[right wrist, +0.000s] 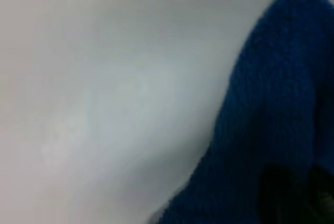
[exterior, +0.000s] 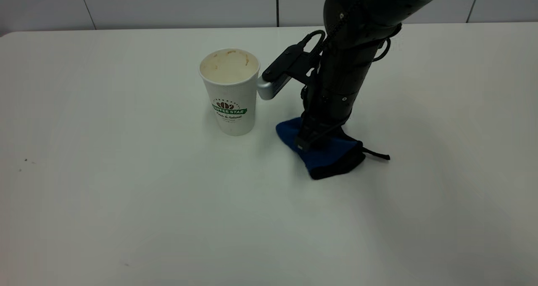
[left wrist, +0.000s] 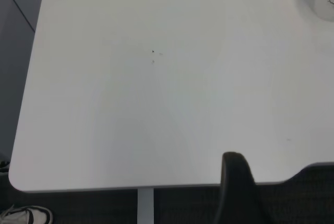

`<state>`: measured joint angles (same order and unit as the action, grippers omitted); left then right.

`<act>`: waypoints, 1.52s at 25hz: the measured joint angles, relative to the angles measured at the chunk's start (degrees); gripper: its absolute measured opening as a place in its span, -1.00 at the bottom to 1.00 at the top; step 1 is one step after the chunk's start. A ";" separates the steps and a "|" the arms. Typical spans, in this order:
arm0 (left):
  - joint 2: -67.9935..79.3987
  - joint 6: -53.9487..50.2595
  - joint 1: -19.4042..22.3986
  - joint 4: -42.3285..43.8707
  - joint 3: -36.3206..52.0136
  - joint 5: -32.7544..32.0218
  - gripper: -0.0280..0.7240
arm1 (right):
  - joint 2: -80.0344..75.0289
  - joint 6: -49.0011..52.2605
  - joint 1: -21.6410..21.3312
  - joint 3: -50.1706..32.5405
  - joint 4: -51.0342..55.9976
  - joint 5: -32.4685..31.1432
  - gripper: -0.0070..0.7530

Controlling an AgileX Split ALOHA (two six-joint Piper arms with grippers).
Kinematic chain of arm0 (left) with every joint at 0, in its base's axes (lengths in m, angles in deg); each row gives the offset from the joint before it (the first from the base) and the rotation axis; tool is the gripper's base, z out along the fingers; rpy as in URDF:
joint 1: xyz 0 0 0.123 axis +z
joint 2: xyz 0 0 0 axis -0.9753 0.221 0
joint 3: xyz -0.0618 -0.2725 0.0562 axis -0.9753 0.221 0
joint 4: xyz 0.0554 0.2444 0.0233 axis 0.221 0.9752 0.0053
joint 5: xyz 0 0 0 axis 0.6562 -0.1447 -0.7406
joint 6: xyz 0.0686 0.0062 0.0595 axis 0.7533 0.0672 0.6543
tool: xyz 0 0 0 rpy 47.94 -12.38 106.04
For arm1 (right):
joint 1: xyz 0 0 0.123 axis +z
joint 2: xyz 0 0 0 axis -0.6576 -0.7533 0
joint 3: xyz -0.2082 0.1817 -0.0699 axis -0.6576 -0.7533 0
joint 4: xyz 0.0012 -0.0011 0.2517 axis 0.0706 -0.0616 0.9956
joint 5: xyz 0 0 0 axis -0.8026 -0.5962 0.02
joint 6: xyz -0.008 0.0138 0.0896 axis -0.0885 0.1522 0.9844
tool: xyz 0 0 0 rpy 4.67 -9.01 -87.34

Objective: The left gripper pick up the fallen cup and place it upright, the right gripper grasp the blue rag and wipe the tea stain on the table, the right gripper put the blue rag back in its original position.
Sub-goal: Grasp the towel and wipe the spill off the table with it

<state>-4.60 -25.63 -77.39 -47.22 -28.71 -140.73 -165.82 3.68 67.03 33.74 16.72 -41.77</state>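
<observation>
Right claw (exterior: 309,141) is planted straight down on the blue rag (exterior: 325,156), gripping it on the bench (exterior: 126,193); it's nearly shut. Cup (exterior: 230,90) stands upright just beside the arm's silver-tipped bar, empty apart from brownish marks inside. Left claw (left wrist: 237,187) hangs near the bench edge, well away from it all.

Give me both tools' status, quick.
Left tool: back at the table edge, holding nothing; open or shut cannot be told.
Right tool: down on the rag; nearly shut, gripping it.
</observation>
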 joint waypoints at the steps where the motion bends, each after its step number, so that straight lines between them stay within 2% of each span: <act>1: 0.00 0.00 0.00 0.00 0.00 0.00 0.34 | 0.00 -0.27 0.00 0.00 -0.24 -0.81 -0.84; 5: 0.00 0.00 0.00 0.00 0.00 0.00 0.34 | 0.00 0.97 -0.23 0.00 -4.39 1.18 -0.84; 10: 0.00 0.00 0.00 0.00 0.00 0.00 0.34 | 0.00 11.64 -1.37 0.00 -12.60 8.77 -0.84; 13: 0.00 0.00 0.00 0.00 0.00 0.00 0.34 | 0.00 16.75 -2.05 0.00 -16.57 10.41 -0.84; 16: 0.00 0.00 0.00 0.00 0.00 0.00 0.34 | 0.00 18.75 -2.32 0.00 -16.97 8.36 -0.84; 20: 0.00 0.00 0.00 0.00 0.00 0.00 0.34 | 0.00 19.31 -4.52 0.00 -15.20 1.49 -0.84; 26: 0.00 0.00 0.00 0.00 0.00 0.00 0.34 | 0.00 20.80 -14.54 0.05 -14.80 -3.15 -0.84; 29: 0.00 0.00 0.00 0.00 0.00 0.00 0.34 | 0.00 23.03 -17.80 0.05 -14.80 -3.10 -0.83; 31: 0.00 0.00 0.00 0.00 0.00 0.00 0.34 | 0.11 24.04 -18.40 0.05 -14.86 -3.10 -0.81; 35: 0.00 0.00 0.00 0.00 0.00 0.00 0.34 | 1.21 24.32 -18.47 0.05 -12.95 -3.10 -0.66; 38: 0.00 0.00 0.00 0.00 0.00 0.00 0.34 | 4.03 24.37 -18.35 0.05 -11.67 -3.18 -0.31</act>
<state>-4.60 -25.63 -77.39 -47.22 -28.71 -140.73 -161.79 28.05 48.69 33.79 5.05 -44.94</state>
